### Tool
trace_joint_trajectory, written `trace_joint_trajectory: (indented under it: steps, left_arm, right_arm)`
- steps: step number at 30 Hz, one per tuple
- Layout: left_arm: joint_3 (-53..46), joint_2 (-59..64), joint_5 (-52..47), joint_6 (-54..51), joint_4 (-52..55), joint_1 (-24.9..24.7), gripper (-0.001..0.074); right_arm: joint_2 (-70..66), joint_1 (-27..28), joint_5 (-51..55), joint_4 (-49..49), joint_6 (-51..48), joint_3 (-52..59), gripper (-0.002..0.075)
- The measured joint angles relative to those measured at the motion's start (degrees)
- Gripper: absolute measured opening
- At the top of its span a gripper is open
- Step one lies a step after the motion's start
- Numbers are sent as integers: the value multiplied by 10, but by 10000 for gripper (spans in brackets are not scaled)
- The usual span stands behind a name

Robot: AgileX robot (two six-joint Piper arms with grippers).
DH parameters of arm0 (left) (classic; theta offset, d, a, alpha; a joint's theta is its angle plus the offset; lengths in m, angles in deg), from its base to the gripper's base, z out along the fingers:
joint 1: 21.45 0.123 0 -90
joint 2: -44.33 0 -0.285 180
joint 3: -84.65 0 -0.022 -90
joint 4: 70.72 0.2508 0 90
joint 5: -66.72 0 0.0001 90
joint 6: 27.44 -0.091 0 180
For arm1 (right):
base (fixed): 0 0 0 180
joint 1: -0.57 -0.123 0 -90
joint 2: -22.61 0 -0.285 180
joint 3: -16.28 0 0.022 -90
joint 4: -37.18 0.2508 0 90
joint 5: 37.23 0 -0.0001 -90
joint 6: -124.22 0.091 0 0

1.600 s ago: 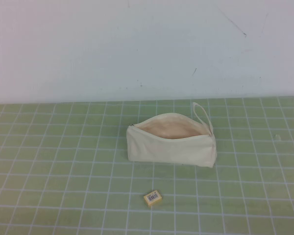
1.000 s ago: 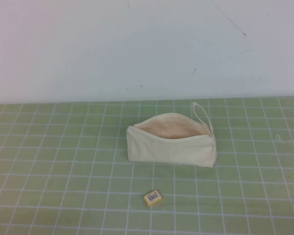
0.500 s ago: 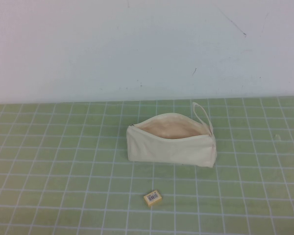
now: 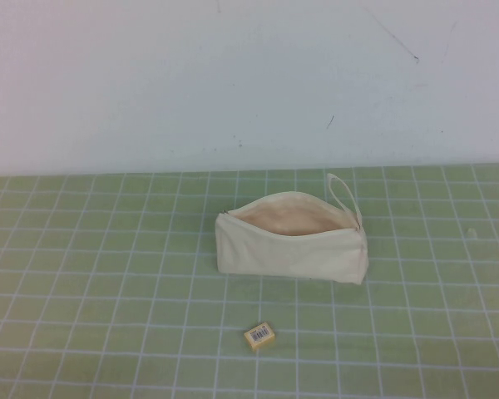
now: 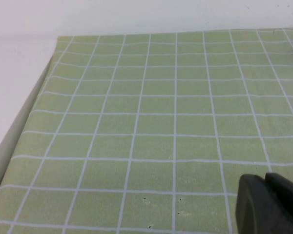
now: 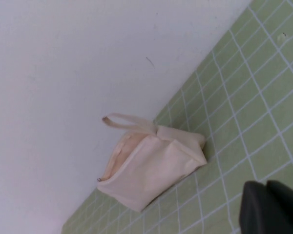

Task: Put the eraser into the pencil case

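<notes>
The eraser (image 4: 259, 335), a tiny yellow-orange block with a white barcode label, lies on the green grid mat a little in front of the pencil case. The pencil case (image 4: 291, 253) is a cream fabric pouch, unzipped, with its tan lining showing and a loop strap (image 4: 341, 189) at its right end. It also shows in the right wrist view (image 6: 151, 168). Neither arm shows in the high view. My left gripper (image 5: 264, 179) hangs shut and empty over bare mat. My right gripper (image 6: 267, 185) is shut and empty, well apart from the pouch.
The green grid mat (image 4: 108, 291) covers the table up to a white wall (image 4: 233, 83) behind the pouch. The mat's edge (image 5: 24, 126) and a white surface beside it show in the left wrist view.
</notes>
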Motion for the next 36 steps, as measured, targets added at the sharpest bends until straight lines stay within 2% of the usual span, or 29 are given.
trace_joint_trajectory:
  steps: [3, 8, 15, 23, 26, 31, 35, 36]
  left_arm:
    - [0, 0, 0, 0, 0, 0, -1]
    - [0, 0, 0, 0, 0, 0, -1]
    - [0, 0, 0, 0, 0, 0, -1]
    - [0, 0, 0, 0, 0, 0, -1]
    - [0, 0, 0, 0, 0, 0, -1]
    - [0, 0, 0, 0, 0, 0, -1]
    - [0, 0, 0, 0, 0, 0, -1]
    - [0, 0, 0, 0, 0, 0, -1]
  right_arm:
    - [0, 0, 19, 2, -78, -18, -1]
    - [-32, 0, 90, -40, -188, -139, -1]
    - [-250, 0, 259, -216, -226, -348, -1]
    - [-510, 0, 471, -235, -327, -538, -1]
    - [-572, -8, 494, -241, -367, -574, -1]
    - [-651, -89, 487, -261, -363, -609, -1]
    - [-734, -202, 484, -329, -295, -653, -1]
    - [-775, -258, 484, -374, -257, -680, -1]
